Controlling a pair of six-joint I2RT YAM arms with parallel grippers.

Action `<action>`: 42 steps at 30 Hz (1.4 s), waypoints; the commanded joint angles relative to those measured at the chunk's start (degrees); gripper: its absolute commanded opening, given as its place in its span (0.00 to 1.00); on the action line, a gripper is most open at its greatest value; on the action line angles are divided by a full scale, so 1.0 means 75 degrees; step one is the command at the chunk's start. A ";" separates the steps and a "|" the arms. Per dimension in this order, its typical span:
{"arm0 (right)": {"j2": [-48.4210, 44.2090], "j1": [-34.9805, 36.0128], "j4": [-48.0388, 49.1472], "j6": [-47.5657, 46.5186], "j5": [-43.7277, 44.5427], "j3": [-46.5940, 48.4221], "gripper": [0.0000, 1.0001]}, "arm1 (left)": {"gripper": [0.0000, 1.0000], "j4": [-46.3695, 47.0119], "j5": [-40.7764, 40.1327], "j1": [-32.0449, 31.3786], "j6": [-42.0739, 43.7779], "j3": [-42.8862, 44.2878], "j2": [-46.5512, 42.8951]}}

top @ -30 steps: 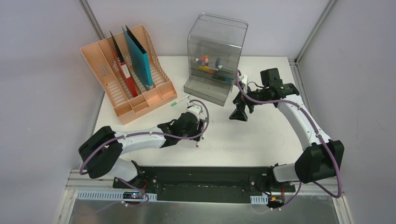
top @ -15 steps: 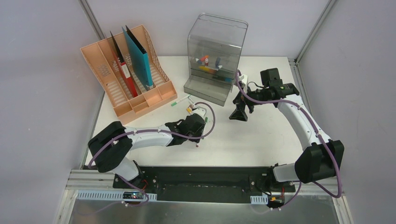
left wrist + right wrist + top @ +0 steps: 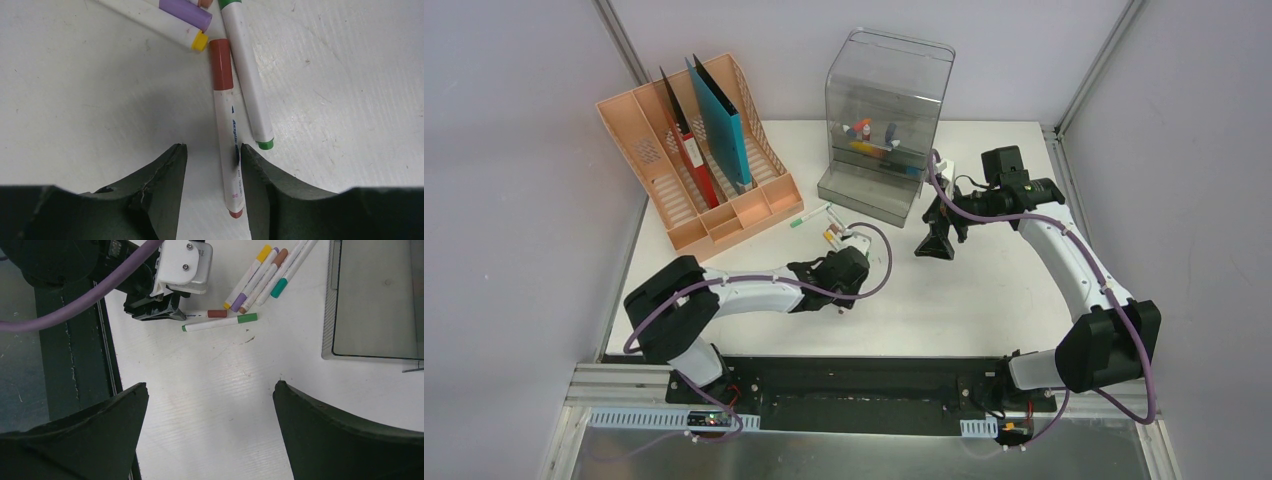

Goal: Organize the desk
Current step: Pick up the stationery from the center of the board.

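One brown-capped white plastic marker [image 3: 223,115] is straddled for lifting by the parted left gripper [image 3: 211,155], a green-capped white marker [image 3: 247,75] at three o'clock

The left arm [image 3: 744,290] is reaching out low, and the left fingers [image 3: 160,190] are standing partly apart, pointing down. The right arm [image 3: 1064,250] is hanging higher up, holding the right fingers [image 3: 90,435] wide apart.
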 commanded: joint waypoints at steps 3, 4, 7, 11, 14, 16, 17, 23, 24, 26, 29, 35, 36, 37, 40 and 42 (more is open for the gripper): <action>0.0012 -0.0043 0.0004 -0.0076 -0.0389 0.0301 0.99 | 0.27 -0.0397 -0.0490 -0.0127 -0.0014 0.0425 0.0349; 0.0009 -0.0049 0.0003 -0.0069 -0.0397 0.0301 0.99 | 0.26 -0.0454 -0.0508 -0.0128 -0.0028 0.0437 0.0382; 0.0011 -0.0048 0.0003 -0.0067 -0.0413 0.0305 0.99 | 0.19 -0.0584 -0.0561 -0.0144 -0.0045 0.0452 0.0399; 0.0017 -0.0050 0.0003 -0.0061 -0.0450 0.0310 0.99 | 0.06 -0.0738 -0.0704 -0.0152 -0.0087 0.0369 0.0143; 0.0034 -0.0050 -0.0007 -0.0041 -0.0525 0.0308 0.99 | 0.00 -0.0748 -0.0795 -0.0158 -0.0084 0.0203 -0.0203; 0.0025 -0.0050 -0.0004 -0.0028 -0.0737 0.0279 0.99 | 0.00 -0.0713 -0.0848 -0.0155 -0.0098 0.0103 -0.0449; 0.0019 -0.0044 0.0020 -0.0014 -0.0894 0.0243 0.99 | 0.00 -0.0654 -0.0862 -0.0154 -0.0100 0.0038 -0.0594; 0.0014 -0.0006 0.0709 0.0528 -0.1607 -0.0147 0.99 | 0.00 0.0345 -0.0762 -0.0156 -0.0321 -0.0621 -0.1712; 0.0026 0.0005 0.0913 0.0711 -0.1675 -0.0223 0.99 | 0.00 0.0549 -0.0769 -0.0154 -0.0387 -0.0764 -0.1918; 0.0051 0.0047 0.1461 0.1239 -0.1784 -0.0424 0.99 | 0.00 0.1006 -0.0773 -0.0157 -0.0501 -0.1045 -0.2329; 0.0057 0.0149 0.2702 0.2449 -0.1927 -0.0813 0.99 | 0.00 0.2068 -0.0724 -0.0150 -0.0623 -0.1510 -0.2917; 0.0333 0.0413 0.5371 0.4898 -0.2017 -0.1574 0.99 | 0.00 0.4303 -0.0646 -0.0153 -0.0916 -0.2274 -0.3459; 0.0403 0.0443 0.5827 0.5664 -0.1995 -0.1655 0.99 | 0.00 0.4600 -0.0623 -0.0150 -0.0976 -0.2327 -0.3415; 0.0474 0.0479 0.6316 0.6208 -0.1979 -0.1783 0.99 | 0.00 0.4822 -0.0588 -0.0150 -0.1042 -0.2346 -0.3345; 0.0655 0.0576 0.8149 0.8098 -0.1770 -0.2245 0.99 | 0.00 0.5358 -0.0325 -0.0157 -0.1192 -0.2252 -0.3053; 0.0758 0.0653 0.9469 0.9369 -0.1373 -0.2651 0.99 | 0.00 0.5711 -0.0163 -0.0152 -0.1325 -0.2209 -0.2851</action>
